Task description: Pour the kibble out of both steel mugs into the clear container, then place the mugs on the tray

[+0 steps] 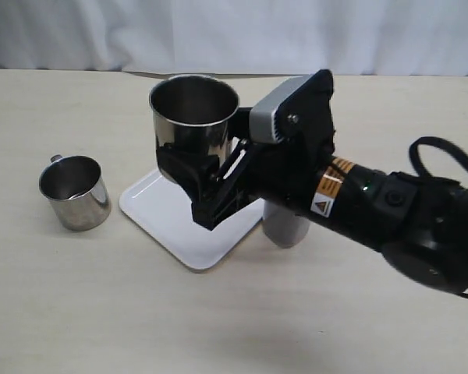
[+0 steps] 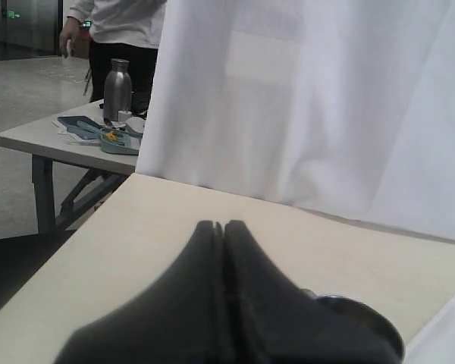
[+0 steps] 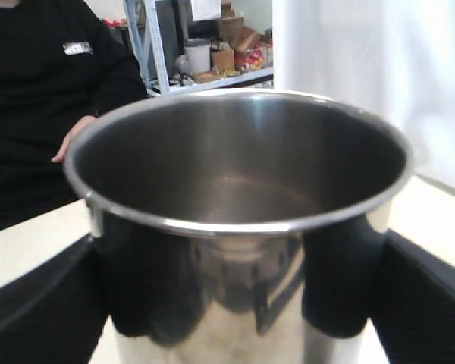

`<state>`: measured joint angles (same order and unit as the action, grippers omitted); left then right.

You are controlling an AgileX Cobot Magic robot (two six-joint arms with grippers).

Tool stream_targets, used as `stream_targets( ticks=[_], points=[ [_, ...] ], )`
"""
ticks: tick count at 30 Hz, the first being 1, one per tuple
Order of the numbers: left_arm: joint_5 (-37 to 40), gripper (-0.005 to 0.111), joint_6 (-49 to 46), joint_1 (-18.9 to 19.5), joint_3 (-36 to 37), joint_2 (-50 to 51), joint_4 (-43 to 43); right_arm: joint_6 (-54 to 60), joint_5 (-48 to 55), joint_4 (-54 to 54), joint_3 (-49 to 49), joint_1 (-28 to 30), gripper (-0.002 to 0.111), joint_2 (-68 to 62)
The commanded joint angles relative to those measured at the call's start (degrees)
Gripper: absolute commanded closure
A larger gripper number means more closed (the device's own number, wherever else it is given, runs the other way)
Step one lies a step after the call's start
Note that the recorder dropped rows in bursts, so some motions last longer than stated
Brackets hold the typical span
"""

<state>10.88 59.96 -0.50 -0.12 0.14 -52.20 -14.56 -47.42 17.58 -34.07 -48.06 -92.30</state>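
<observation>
Your right claw (image 1: 199,175) reaches across the middle of the tabletop (image 1: 78,312). Its fingers (image 3: 30,311) are set wide and pinch a steel mug (image 1: 193,117) from both sides. The mug is held upright, mouth up, near the far edge of the white tray (image 1: 171,222). Seen from the right wrist camera, the inside of the mug shows bare, shiny steel.

The clear container (image 1: 285,230) stands just beside the tray's right corner, mostly hidden behind the arm. The second steel mug (image 1: 75,193) sits upright on the tabletop, left of the tray and apart from it, with its handle turned toward the far left.

Your left claw (image 2: 224,227) is pressed together with nothing between its fingers. Its camera looks out over the tabletop, where the rim of the second steel mug and a corner of the tray show just beyond it.
</observation>
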Motion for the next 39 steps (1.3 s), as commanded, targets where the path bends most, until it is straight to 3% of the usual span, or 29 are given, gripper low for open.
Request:
stream_targets(
  ticks=[1, 8, 17, 30, 32, 36, 39],
  points=[
    [-0.01, 0.107, 0.15, 0.16, 0.12, -0.14, -0.08, 4.35, -6.12, -6.91, 0.27, -2.60, 0.103, -5.53],
    [-0.01, 0.107, 0.15, 0.16, 0.12, -0.14, -0.08, 8.51, -11.09, -11.37, 0.17, -4.07, 0.103, -12.40],
    [-0.01, 0.107, 0.15, 0.16, 0.12, -0.14, -0.08, 9.56, -11.49, -11.37, 0.17, -4.07, 0.103, -11.87],
    [-0.12, 0.107, 0.15, 0.16, 0.12, -0.14, -0.08, 9.85, -5.45, -10.73, 0.17, -3.81, 0.103, 3.23],
    [-0.12, 0.107, 0.15, 0.16, 0.12, -0.14, -0.08, 9.85, -2.96, -10.44, 0.08, -2.34, 0.103, 6.28],
    [-0.12, 0.107, 0.15, 0.16, 0.12, -0.14, -0.08, 6.73, 11.99, -1.49, -3.43, 7.36, 0.103, 13.03],
    [-0.12, 0.107, 0.15, 0.16, 0.12, -0.14, -0.08, -5.54, 15.73, 15.80, -7.54, 16.38, 0.103, 13.98]
  ],
)
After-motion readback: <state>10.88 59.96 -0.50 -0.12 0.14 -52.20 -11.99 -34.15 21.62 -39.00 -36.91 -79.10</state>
